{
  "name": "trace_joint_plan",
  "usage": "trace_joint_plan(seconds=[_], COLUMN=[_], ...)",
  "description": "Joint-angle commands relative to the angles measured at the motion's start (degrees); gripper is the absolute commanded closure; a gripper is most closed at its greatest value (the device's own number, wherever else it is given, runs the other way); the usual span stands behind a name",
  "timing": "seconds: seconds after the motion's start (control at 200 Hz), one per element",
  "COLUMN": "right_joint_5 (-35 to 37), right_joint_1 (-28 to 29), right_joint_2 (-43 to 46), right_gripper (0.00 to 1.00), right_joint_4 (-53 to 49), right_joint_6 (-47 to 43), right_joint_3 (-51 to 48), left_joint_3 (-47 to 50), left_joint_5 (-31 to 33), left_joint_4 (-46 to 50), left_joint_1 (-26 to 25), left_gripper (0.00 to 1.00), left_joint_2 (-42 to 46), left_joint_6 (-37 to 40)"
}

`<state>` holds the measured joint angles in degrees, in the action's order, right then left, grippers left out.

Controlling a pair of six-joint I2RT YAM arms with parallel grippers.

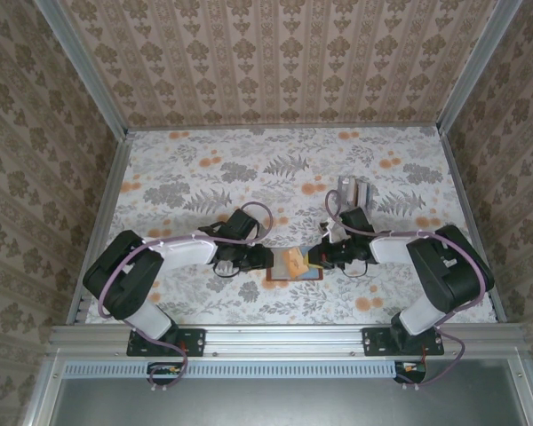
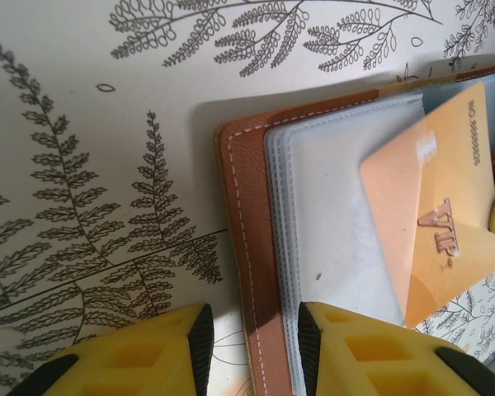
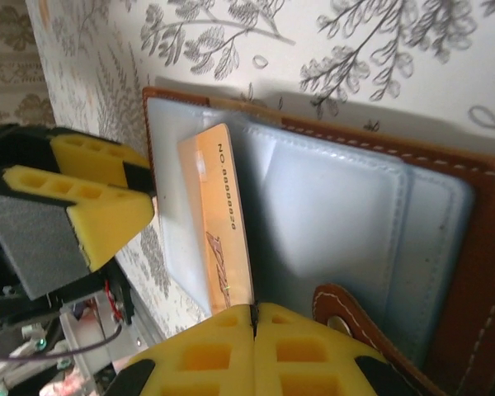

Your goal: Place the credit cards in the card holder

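From above, the two arms met low in the middle of the frame, over the flowered counter (image 1: 204, 177). The card holder (image 1: 285, 276) lay open and flat between them, and one orange credit card (image 1: 295, 261) rose from it at a slant. The left hand (image 1: 263, 259) was at the holder's left side and the right hand (image 1: 317, 257) at its right side, both very near. A clear tray (image 1: 355, 191) stood higher and to the right, well apart.

In the left wrist view, the left hand's fingers were apart at the bottom edge. The brown leather border of the holder, with its clear sleeves, ran up between them. I could not tell if the pads touched it. The card was at the upper right, tilted.

In the right wrist view, the right hand's fingers were pressed together at the bottom of the frame, clamped on the near end of the card. The card's long axis ran up the frame, away from this hand. Its far end was at a clear pocket on the left part of the holder, but I could not tell whether it had entered. I judged that the coming move was a push along this axis by the right arm.
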<state>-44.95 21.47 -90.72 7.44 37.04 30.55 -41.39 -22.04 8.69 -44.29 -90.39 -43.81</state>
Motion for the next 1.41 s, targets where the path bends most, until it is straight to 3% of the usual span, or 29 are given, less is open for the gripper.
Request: trace_joint_plan(seconds=[0.0, 0.375, 0.9, 1.095, 1.24, 1.4], right_joint_5=[6.2, 18.7, 21.2, 21.8, 26.6, 30.1], right_joint_1=[1.6, 7.8, 19.0, 19.1, 19.1, 19.1], right_joint_2=[1.2, 3.2, -3.1, -1.7, 4.4, 8.9], right_gripper=[1.00, 1.00, 0.99, 0.85, 0.71, 0.59], right_joint_4=[5.7, 14.3, 14.8, 11.7, -2.0, -16.0], right_joint_6=[5.3, 14.9, 19.0, 18.3, 12.5, 4.2], right_joint_3=[-1.5, -5.5, 1.1, 1.1, 3.2, 7.4], left_joint_3=[0.8, 0.1, 2.0, 2.3, 3.3, 2.7], left_joint_5=[0.8, -0.4, -0.1, 1.4, 2.3, 2.9], left_joint_4=[-2.4, -2.4, -4.8, -2.2, -1.0, 1.8], left_joint_1=[-0.9, -1.0, -0.9, -0.7, 0.0, -0.4], left_gripper=[0.65, 0.77, 0.78, 0.79, 0.77, 0.62], left_joint_2=[-1.6, -3.1, -1.4, 0.0, 1.7, 3.7], left_joint_6=[-0.8, -0.1, -1.6, -1.2, -0.8, -1.9])
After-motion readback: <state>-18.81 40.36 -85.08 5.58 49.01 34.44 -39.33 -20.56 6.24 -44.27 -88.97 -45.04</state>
